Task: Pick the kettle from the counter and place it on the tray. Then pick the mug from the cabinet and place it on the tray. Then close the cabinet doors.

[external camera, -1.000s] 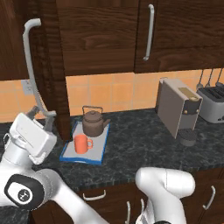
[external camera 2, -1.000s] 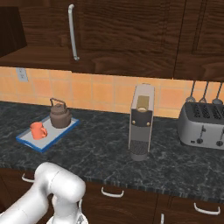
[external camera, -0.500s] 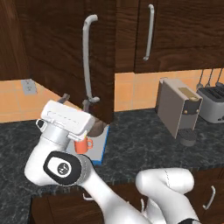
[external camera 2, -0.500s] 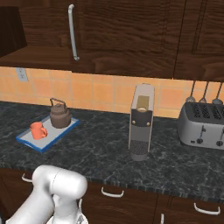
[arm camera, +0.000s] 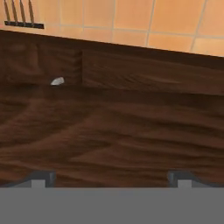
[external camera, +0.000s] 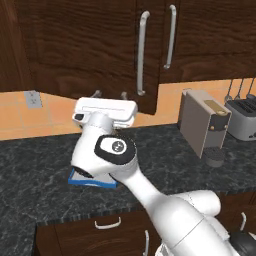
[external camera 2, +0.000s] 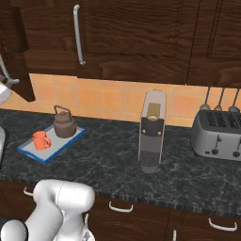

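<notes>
Already the kettle (external camera 2: 64, 123) and mug (external camera 2: 41, 140) sit on the tray (external camera 2: 29, 153) on the counter (external camera 2: 108, 160). Wide open and empty, the end effector (external camera: 109, 94) presses the cabinet door (external camera: 90, 47) — it could slip off the edge, leaving the door ajar.
</notes>
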